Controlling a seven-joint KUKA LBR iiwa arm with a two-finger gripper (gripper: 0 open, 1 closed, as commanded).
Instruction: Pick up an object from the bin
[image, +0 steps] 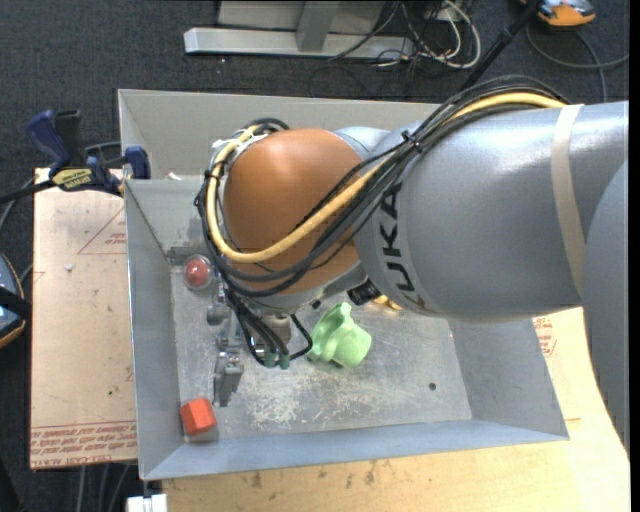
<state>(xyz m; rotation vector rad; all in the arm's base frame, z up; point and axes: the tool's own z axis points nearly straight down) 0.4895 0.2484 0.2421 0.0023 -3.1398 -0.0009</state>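
Note:
My gripper (226, 380) reaches down to the bin floor in the left half of the bin, below the arm's orange cover. An orange-red block (198, 418) lies just beyond its tip, in the near left corner and apart from it. A small red ball (197, 270) sits up-left of the gripper by the left wall, partly behind cables. A light green lumpy thing (340, 338) lies to the right of the gripper on the floor, its top edge hidden by the arm.
The big arm and its cover hang over the middle and back of the bin and hide what lies beneath. The left wall slopes close by the gripper and the red block.

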